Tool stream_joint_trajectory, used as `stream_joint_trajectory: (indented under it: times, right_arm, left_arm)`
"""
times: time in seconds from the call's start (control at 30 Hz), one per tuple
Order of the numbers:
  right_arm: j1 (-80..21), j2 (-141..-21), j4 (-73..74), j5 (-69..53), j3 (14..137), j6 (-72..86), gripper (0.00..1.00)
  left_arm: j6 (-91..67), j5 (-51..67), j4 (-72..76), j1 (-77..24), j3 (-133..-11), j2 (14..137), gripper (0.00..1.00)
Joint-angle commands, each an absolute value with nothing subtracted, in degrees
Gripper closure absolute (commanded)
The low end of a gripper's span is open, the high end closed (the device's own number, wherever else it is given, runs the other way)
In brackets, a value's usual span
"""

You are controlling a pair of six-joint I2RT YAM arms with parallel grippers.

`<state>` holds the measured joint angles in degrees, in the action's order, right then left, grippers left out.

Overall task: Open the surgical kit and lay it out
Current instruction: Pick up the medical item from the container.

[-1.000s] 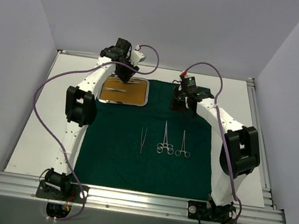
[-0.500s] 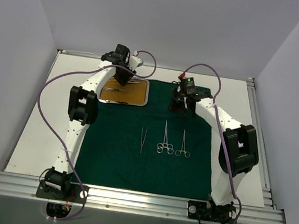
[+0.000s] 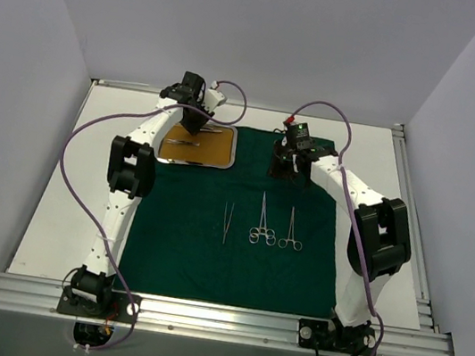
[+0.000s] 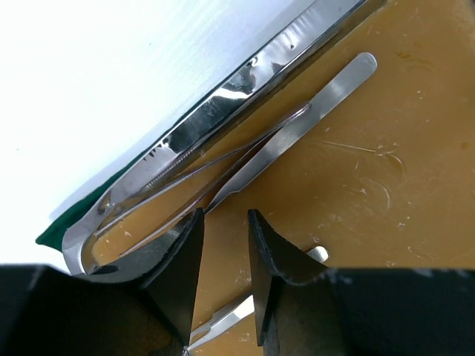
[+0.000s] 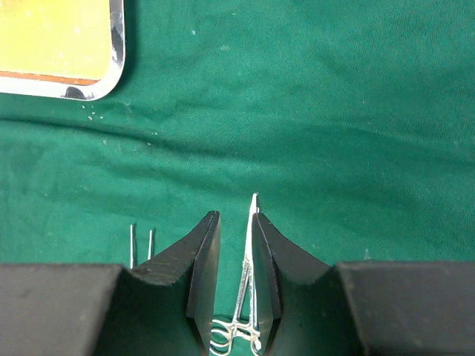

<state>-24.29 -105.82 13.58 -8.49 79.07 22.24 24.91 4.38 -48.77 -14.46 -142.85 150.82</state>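
The dark green cloth (image 3: pixel 206 263) lies spread flat. On it lie one pair of tweezers (image 3: pixel 226 221) and two ring-handled clamps (image 3: pixel 262 223) (image 3: pixel 292 229), side by side. The steel tray (image 3: pixel 231 150) sits on the cloth's far left corner. My left gripper (image 3: pixel 195 122) is down inside the tray (image 4: pixel 245 78), open, with a narrow gap (image 4: pixel 225 211). Thin tweezers (image 4: pixel 297 126) lie by the tray wall, and a bright metal strip (image 4: pixel 223 319) crosses the floor between the fingers. My right gripper (image 3: pixel 287 168) hovers over the cloth (image 5: pixel 334 111), slightly open (image 5: pixel 236 215) and empty, with a clamp (image 5: pixel 245 297) lying below it.
White table (image 3: pixel 61 204) surrounds the cloth, with a metal rail (image 3: pixel 215 317) along the near edge and grey walls on three sides. The tray corner (image 5: pixel 115 67) and the tweezers' tips (image 5: pixel 151 241) show in the right wrist view.
My left gripper has shifted a little over the tray's far side and its jaws have narrowed. The right arm has settled slightly; the instruments on the cloth have not moved.
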Motion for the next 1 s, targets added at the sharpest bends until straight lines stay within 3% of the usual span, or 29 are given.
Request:
stream_joint_trajectory:
  times: [0.0, 0.97]
  right_arm:
    - [-23.82, -105.65, 15.03, -9.05, 79.72, 21.97, 0.8]
    - [-23.82, -102.48, 13.89, -9.14, 75.41, 23.55, 0.8]
  left_arm:
    - [26.71, 4.22, -44.83, -14.24, -142.82, 149.15, 0.6]
    - [27.51, 5.62, -44.65, -15.21, -146.61, 152.23, 0.55]
